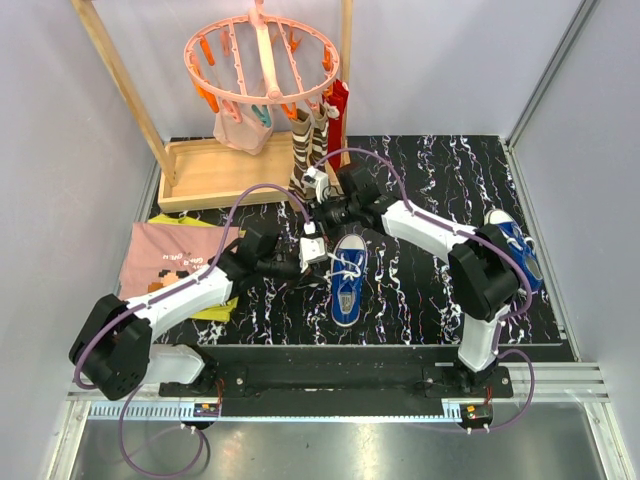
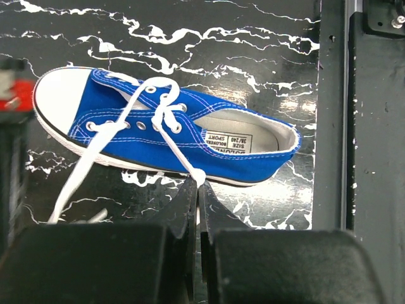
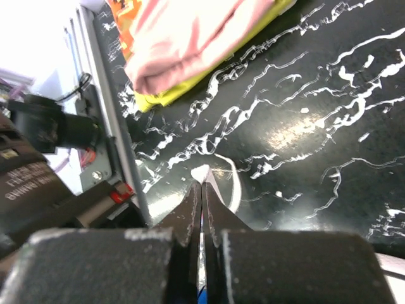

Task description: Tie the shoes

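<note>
One blue shoe (image 1: 348, 280) with a white toe cap lies mid-table, toe pointing away from the arm bases; in the left wrist view the same shoe (image 2: 164, 130) lies on its sole. My left gripper (image 2: 199, 185) is shut on one white lace (image 2: 180, 152) just beside the shoe's sole. The other lace end (image 2: 76, 183) trails off toward the toe side. Just beyond the toe, my right gripper (image 3: 204, 182) is shut on a white lace (image 3: 233, 183) that curls on the mat. In the top view the left gripper (image 1: 322, 262) and right gripper (image 1: 323, 222) sit close together. A second blue shoe (image 1: 515, 245) lies at the far right.
A wooden rack (image 1: 215, 175) with a pink peg hanger (image 1: 262, 55) and striped brown socks (image 1: 305, 150) stands at the back left. Folded pink and yellow cloth (image 1: 175, 262) lies at the left edge of the black marbled mat (image 1: 430, 290). A metal rail (image 1: 330, 378) runs along the front.
</note>
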`<state>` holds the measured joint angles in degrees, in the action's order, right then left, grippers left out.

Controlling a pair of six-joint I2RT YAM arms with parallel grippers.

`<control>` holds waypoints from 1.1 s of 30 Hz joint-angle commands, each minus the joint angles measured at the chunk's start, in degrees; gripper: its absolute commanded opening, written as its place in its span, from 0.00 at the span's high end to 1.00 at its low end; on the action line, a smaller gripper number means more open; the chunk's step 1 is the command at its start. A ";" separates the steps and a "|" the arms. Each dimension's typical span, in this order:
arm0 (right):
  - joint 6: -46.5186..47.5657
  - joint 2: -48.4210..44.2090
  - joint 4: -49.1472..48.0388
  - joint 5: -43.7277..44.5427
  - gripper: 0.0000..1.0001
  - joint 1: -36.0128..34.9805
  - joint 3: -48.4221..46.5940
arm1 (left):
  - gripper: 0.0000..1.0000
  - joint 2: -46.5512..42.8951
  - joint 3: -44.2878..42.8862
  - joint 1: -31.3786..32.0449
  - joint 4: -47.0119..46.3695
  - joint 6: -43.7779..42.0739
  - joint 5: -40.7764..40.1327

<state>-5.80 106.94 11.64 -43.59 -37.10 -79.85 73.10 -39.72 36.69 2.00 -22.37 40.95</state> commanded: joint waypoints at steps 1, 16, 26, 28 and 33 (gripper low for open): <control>-6.85 -3.03 -4.79 -0.36 1.00 -0.16 -2.15 | 1.00 -2.26 0.09 -0.04 -2.09 -2.41 1.76; -3.67 -41.53 5.85 -0.08 1.00 10.74 24.56 | 1.00 -2.27 0.62 -0.04 -3.05 -1.45 0.54; -2.90 -48.94 1.55 2.81 1.00 -3.15 30.11 | 1.00 0.46 -1.23 -1.18 -4.20 1.01 0.97; -3.59 -44.99 -2.48 3.08 1.00 -3.33 28.53 | 1.00 0.64 -1.15 -1.18 -4.11 1.10 1.41; -9.04 -35.84 -11.10 3.69 1.00 -5.00 22.82 | 1.00 0.55 -0.62 -1.62 -4.63 1.45 1.24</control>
<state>-10.72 66.41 10.11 -41.91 -40.58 -51.90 73.63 -38.54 35.64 1.17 -21.71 40.82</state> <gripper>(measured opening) 0.008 0.008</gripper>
